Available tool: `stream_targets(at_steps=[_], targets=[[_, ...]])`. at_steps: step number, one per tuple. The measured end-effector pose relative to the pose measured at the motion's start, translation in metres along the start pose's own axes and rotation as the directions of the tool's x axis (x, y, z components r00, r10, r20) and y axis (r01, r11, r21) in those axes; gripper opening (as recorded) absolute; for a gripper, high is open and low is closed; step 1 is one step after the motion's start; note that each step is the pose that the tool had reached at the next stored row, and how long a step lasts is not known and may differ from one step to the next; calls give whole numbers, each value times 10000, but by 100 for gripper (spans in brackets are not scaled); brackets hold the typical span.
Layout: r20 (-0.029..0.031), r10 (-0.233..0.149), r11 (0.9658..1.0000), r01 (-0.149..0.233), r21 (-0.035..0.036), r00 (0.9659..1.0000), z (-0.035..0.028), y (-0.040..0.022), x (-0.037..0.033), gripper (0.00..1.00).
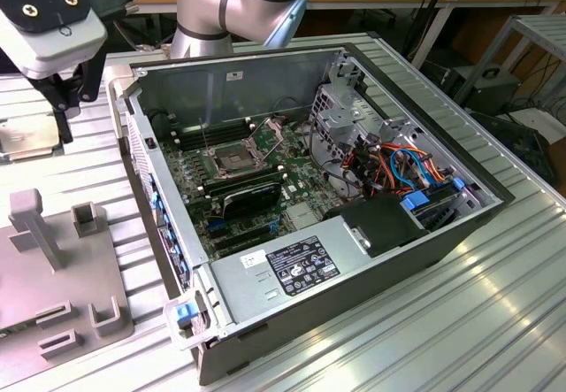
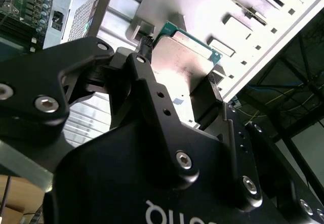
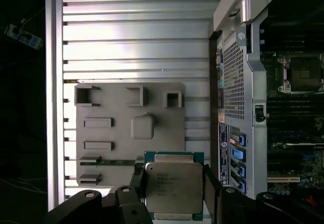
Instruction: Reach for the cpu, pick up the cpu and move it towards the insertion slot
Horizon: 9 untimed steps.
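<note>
Black pincer (image 3: 173, 191) pinches the square silver-lidded cpu with green edging (image 3: 173, 186) by two opposite sides, above the grey fixture plate (image 3: 109, 133); its lid print is unreadable. The silvery-framed insertion slot (image 3: 302, 72) sits well apart, inside the open computer case (image 1: 424, 259).

Ribbed aluminium table (image 1: 495, 321); directly on it: open computer case (image 1: 371, 259), grey fixture plate (image 1: 53, 286) beside case.

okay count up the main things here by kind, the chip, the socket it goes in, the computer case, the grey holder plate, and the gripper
Chip: 1, between the gripper fingers
Socket: 1, empty
Computer case: 1, open
Grey holder plate: 1
Gripper: 1
Total: 5
</note>
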<state>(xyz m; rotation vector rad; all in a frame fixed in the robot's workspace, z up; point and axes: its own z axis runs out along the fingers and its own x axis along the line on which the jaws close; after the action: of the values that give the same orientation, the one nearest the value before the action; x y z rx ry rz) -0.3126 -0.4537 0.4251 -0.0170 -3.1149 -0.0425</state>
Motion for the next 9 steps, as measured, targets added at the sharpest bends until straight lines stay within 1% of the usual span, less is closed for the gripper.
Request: stream_targets(at_steps=[5, 9], targets=[[0, 0, 10000, 0, 0, 10000, -2, 1, -72, 55], [0, 0, 10000, 0, 5, 10000, -3, 2, -165, 55]])
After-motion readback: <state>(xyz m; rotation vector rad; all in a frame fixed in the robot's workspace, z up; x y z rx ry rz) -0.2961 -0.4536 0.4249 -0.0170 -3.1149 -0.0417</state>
